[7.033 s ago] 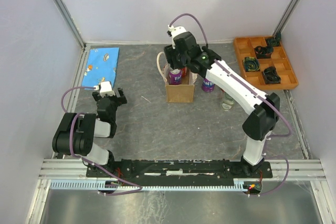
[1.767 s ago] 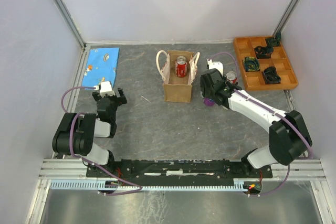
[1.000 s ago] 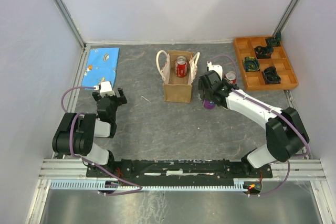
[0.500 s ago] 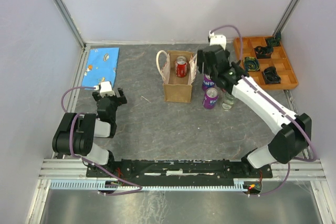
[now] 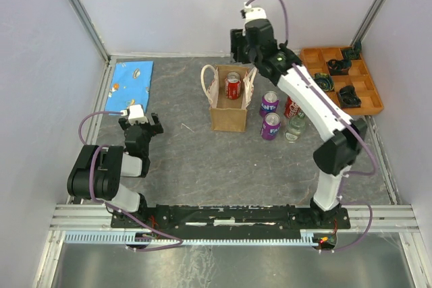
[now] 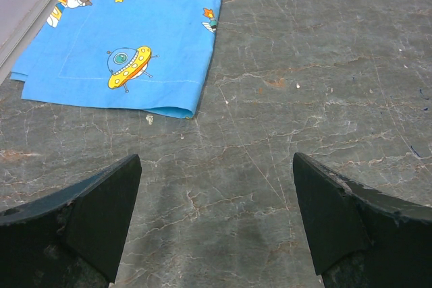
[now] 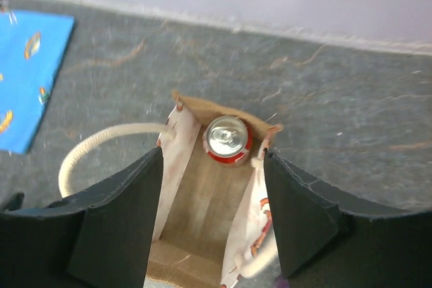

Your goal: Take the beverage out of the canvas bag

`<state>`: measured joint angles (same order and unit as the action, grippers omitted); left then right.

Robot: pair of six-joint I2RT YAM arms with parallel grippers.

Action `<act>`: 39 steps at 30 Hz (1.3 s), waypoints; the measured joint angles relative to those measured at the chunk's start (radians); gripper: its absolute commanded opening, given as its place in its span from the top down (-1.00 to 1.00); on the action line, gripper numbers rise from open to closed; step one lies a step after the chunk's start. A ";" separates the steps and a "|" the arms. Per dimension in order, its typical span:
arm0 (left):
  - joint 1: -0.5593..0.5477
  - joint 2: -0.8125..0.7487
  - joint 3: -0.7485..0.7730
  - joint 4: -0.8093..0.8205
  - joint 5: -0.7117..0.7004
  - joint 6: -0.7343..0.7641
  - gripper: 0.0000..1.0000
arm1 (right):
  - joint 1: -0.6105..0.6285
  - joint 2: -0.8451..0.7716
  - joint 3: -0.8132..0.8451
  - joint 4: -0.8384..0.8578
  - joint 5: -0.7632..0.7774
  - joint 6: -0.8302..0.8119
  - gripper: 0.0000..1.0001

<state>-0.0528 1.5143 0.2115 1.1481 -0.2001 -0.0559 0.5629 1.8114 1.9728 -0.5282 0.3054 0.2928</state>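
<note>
The tan canvas bag (image 5: 228, 114) stands upright mid-table with its mouth open and its cream handles (image 5: 206, 79) out to the sides. A red beverage can (image 5: 233, 88) stands inside at the far end. In the right wrist view I look down into the bag (image 7: 202, 207) at the can's silver top (image 7: 228, 138). My right gripper (image 5: 242, 54) is open and empty, raised above and behind the bag; its fingers (image 7: 118, 227) frame the bag mouth. My left gripper (image 5: 140, 126) is open and empty, low over the table at the left (image 6: 216, 160).
Two purple cans (image 5: 271, 126), a red can (image 5: 291, 106) and a clear glass (image 5: 293, 130) stand just right of the bag. An orange compartment tray (image 5: 371, 96) sits at the back right. A blue printed cloth (image 5: 131, 79) lies at the back left (image 6: 135, 32).
My right gripper let go of a purple can on the table right of the bag, then rose and swung back-left to above the bag. The left arm has not moved.
</note>
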 measured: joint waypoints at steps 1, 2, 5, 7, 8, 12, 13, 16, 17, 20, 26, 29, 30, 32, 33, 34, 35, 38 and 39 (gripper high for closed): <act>0.000 0.000 0.000 0.000 0.000 0.000 -0.99 | 0.002 0.038 0.018 -0.013 -0.023 -0.003 -0.34; 0.000 0.000 0.000 0.000 0.000 0.000 -0.99 | 0.005 0.065 0.029 -0.023 -0.040 -0.005 -0.32; 0.000 0.000 0.000 0.000 0.000 0.000 -0.99 | 0.013 0.153 0.067 -0.057 -0.090 -0.011 -0.32; 0.000 0.000 0.000 0.000 0.000 0.000 -0.99 | 0.018 0.197 0.087 -0.079 -0.111 -0.011 -0.32; 0.000 0.000 0.000 0.000 0.000 0.000 -0.99 | 0.019 0.215 0.095 -0.085 -0.121 -0.010 -0.33; 0.000 0.000 0.000 0.000 0.000 0.000 -0.98 | 0.024 0.253 0.103 -0.099 -0.137 -0.009 -0.43; 0.000 0.000 0.000 0.000 0.000 0.000 -0.99 | 0.024 0.260 0.103 -0.104 -0.140 -0.007 -0.45; 0.000 0.000 0.000 0.000 0.000 0.000 -0.99 | 0.024 0.278 0.103 -0.119 -0.143 -0.002 -0.55; 0.000 0.000 0.000 0.000 0.000 0.000 -0.99 | 0.024 0.284 0.103 -0.120 -0.142 -0.001 -0.60; 0.000 0.000 0.000 0.000 0.000 0.000 -0.98 | 0.024 0.301 0.097 -0.124 -0.132 0.002 -0.69; 0.000 0.000 0.000 0.000 0.000 0.000 -0.99 | 0.024 0.329 0.090 -0.138 -0.092 0.005 -0.78; 0.000 0.000 0.000 0.000 0.000 0.000 -0.99 | 0.024 0.341 0.090 -0.140 -0.068 0.005 -0.78; 0.000 0.000 0.000 0.000 0.000 0.000 -0.99 | 0.024 0.346 0.090 -0.140 -0.058 0.004 -0.79; 0.000 0.000 0.000 0.000 0.000 0.000 -0.99 | 0.024 0.357 0.090 -0.140 -0.042 0.001 -0.79; 0.000 0.000 0.000 0.000 0.000 0.000 -0.99 | 0.024 0.364 0.090 -0.140 -0.032 -0.002 -0.79; 0.000 0.000 0.000 0.000 0.000 0.000 -0.99 | 0.024 0.372 0.090 -0.140 -0.025 -0.003 -0.79; 0.000 0.000 0.000 0.000 0.000 0.000 -0.98 | 0.024 0.378 0.090 -0.140 -0.017 -0.003 -0.79; 0.000 0.000 0.000 0.000 0.000 0.000 -0.99 | 0.024 0.409 0.093 -0.140 0.002 -0.008 -0.79; 0.000 0.000 0.000 0.000 0.000 0.000 -0.99 | 0.024 0.417 0.095 -0.140 0.007 -0.010 -0.79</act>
<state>-0.0528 1.5143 0.2115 1.1481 -0.1997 -0.0559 0.5865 2.2284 2.0682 -0.6685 0.3126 0.2829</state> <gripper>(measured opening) 0.993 0.896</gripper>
